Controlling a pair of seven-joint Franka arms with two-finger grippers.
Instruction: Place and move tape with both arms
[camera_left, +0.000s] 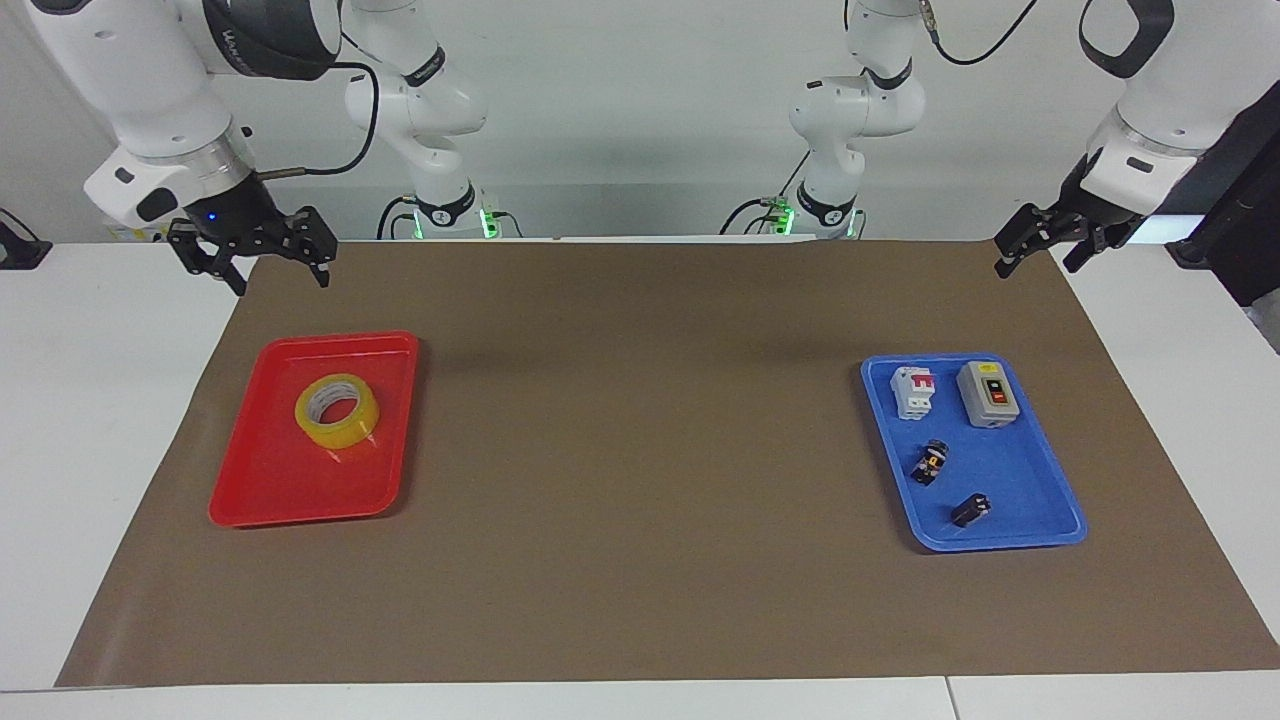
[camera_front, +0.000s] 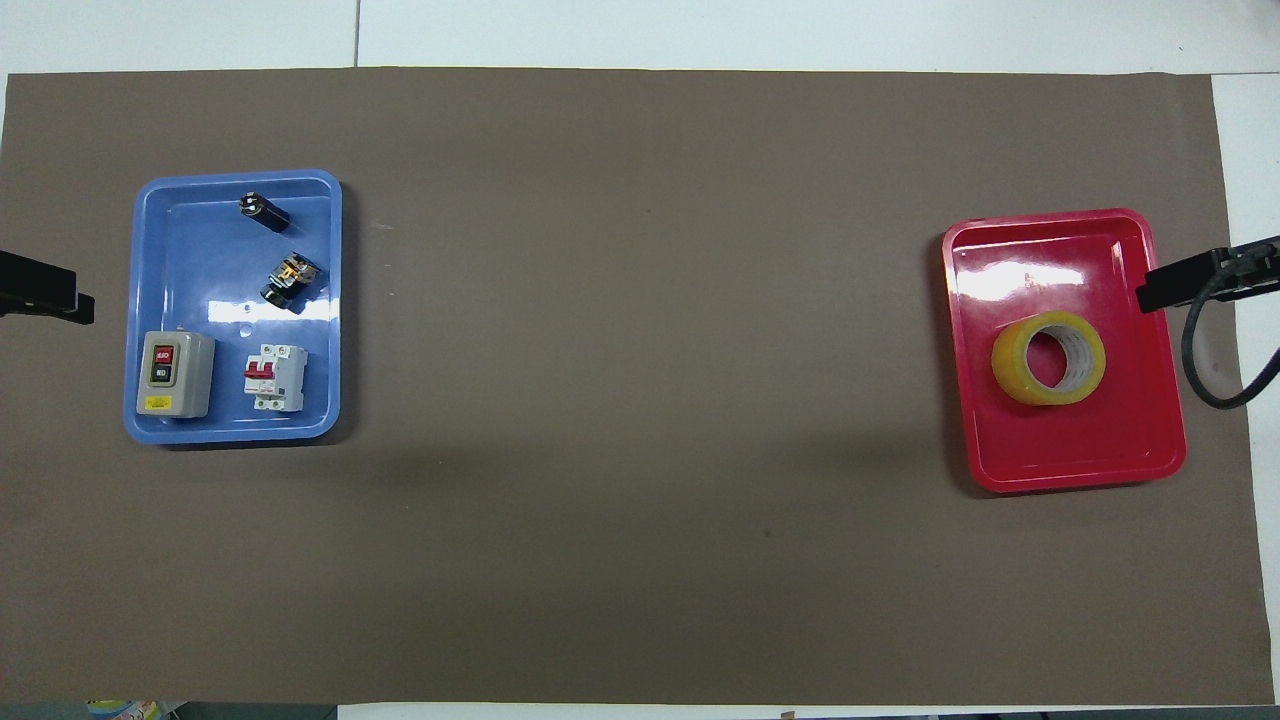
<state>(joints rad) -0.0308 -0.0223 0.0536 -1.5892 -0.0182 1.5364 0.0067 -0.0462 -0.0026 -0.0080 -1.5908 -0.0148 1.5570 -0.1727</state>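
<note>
The tape (camera_left: 337, 410) (camera_front: 1048, 357), a yellow translucent roll with a white core, lies flat in the red tray (camera_left: 300, 500) (camera_front: 1080, 470) at the right arm's end of the table. My right gripper (camera_left: 282, 284) (camera_front: 1160, 291) hangs open in the air over the brown mat's side edge beside that tray, well clear of the tape, with nothing between its fingers. My left gripper (camera_left: 1035, 268) (camera_front: 50, 300) waits open and empty over the middle of the mat's edge at the left arm's end.
A blue tray (camera_left: 1010, 520) (camera_front: 230, 425) at the left arm's end holds a grey switch box (camera_left: 987, 394), a white and red breaker (camera_left: 912, 391) and two small black parts. A brown mat (camera_left: 640, 450) covers the table between the trays.
</note>
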